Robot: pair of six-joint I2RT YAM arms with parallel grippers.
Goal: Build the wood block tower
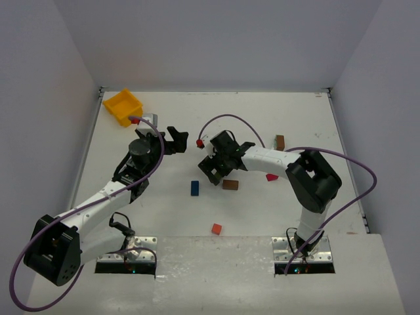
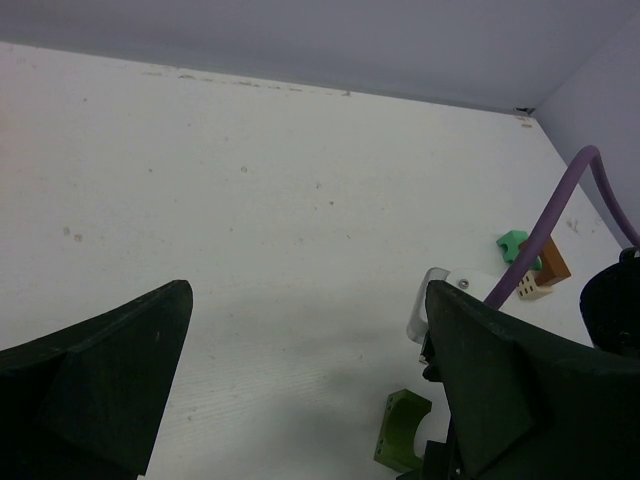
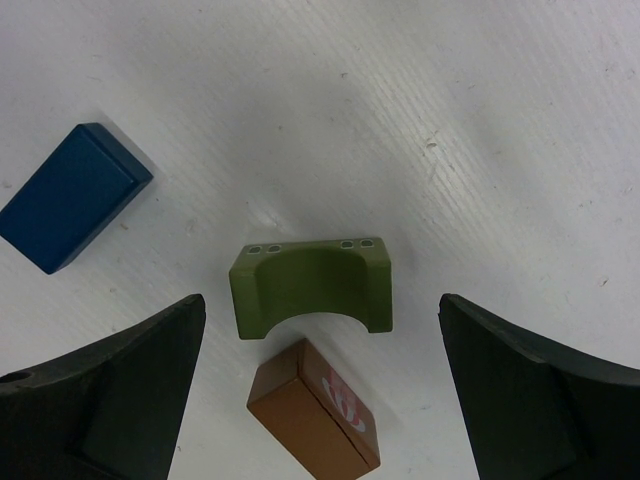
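Hidden from overhead, a green arch (image 3: 312, 285) lies below the right gripper (image 3: 318, 310), fingers spread; the left gripper (image 2: 308, 300) gapes empty. Loose on the table (image 1: 295, 111): one blue block (image 1: 195, 188), two brown blocks (image 1: 230, 184), one orange-red block (image 1: 216, 228).

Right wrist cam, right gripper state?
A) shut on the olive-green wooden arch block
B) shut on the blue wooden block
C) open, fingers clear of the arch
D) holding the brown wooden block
C: the right gripper is open, its fingers spread wide either side of the olive-green wooden arch block, touching nothing.
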